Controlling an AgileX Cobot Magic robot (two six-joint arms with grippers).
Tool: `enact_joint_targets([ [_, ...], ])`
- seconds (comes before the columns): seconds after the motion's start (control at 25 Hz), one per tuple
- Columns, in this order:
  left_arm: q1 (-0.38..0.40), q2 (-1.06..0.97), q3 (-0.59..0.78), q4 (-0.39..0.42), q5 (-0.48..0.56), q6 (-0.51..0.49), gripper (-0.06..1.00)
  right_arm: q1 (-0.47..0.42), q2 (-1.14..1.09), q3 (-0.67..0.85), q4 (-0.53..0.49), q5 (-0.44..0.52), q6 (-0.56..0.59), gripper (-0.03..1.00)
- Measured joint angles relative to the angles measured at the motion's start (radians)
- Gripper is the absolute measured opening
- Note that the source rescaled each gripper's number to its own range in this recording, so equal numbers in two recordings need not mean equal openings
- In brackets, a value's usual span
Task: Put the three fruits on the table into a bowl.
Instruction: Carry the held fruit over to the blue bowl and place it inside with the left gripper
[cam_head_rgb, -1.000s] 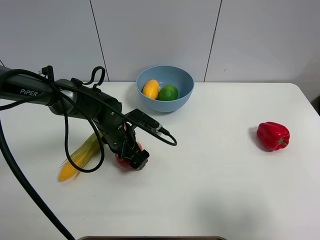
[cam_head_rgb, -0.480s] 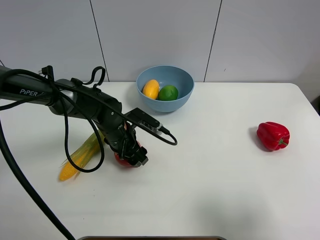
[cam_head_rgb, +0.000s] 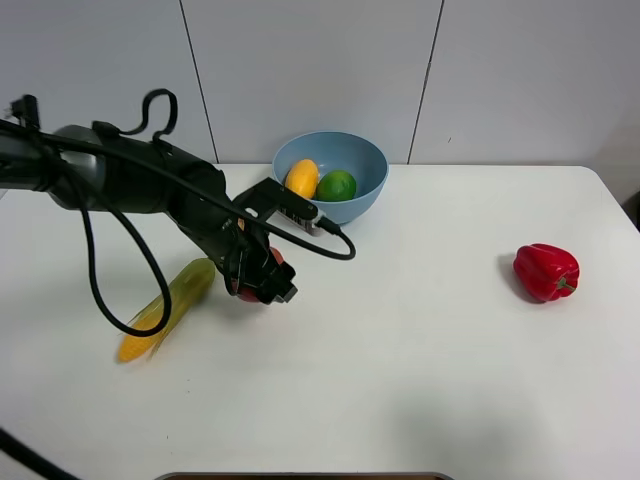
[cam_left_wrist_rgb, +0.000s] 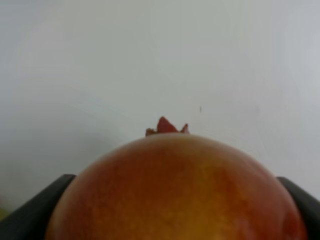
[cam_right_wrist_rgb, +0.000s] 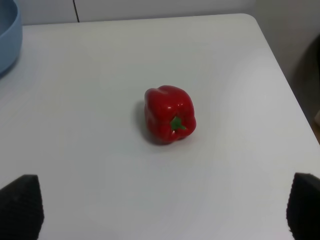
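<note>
**Pomegranate in the fingers, bowl just ahead**

The left gripper (cam_head_rgb: 262, 283) has its fingers closed on the pomegranate (cam_left_wrist_rgb: 175, 192). In the left wrist view the pomegranate fills the space between the two dark fingers (cam_left_wrist_rgb: 47, 202), with its dried tip pointing away from the camera. In the high view the pomegranate (cam_head_rgb: 272, 262) peeks out red behind the fingers; I cannot tell if it is just off the table (cam_head_rgb: 430, 380) or touching it.

The bowl (cam_head_rgb: 360, 205) is past the fingers, farther from the robot and a bit to its right. It is near, but not under the pomegranate. The lime (cam_head_rgb: 337, 185) and the mango (cam_head_rgb: 302, 178) lie inside it, side by side. So the pomegranate looks like the last fruit to go in.

The corn cob (cam_head_rgb: 165, 310) lies just to the other side of the fingers. The left arm is much nearer the bowl.

The right gripper (cam_right_wrist_rgb: 165, 212) has its fingers spread wide and holds nothing. The red pepper (cam_right_wrist_rgb: 170, 114) sits on the table ahead of them.
</note>
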Motion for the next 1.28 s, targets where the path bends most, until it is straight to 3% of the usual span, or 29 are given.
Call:
enact_joint_targets([
  [0.2,0.0,-0.111,0.0,0.025,-0.101,-0.001,0.0,0.0,0.0,0.0,0.0,0.0,0.0,1.0],
  [0.52,0.022,-0.147,-0.008,0.025,-0.415,-0.001,0.0,0.0,0.0,0.0,0.0,0.0,0.0,1.0],
  [0.88,0.101,-0.039,-0.207,0.062,-0.444,-0.001,0.0,0.0,0.0,0.0,0.0,0.0,0.0,1.0],
  [1.28,0.104,0.155,-0.415,0.101,-0.439,-0.001,0.0,0.0,0.0,0.0,0.0,0.0,0.0,1.0],
])
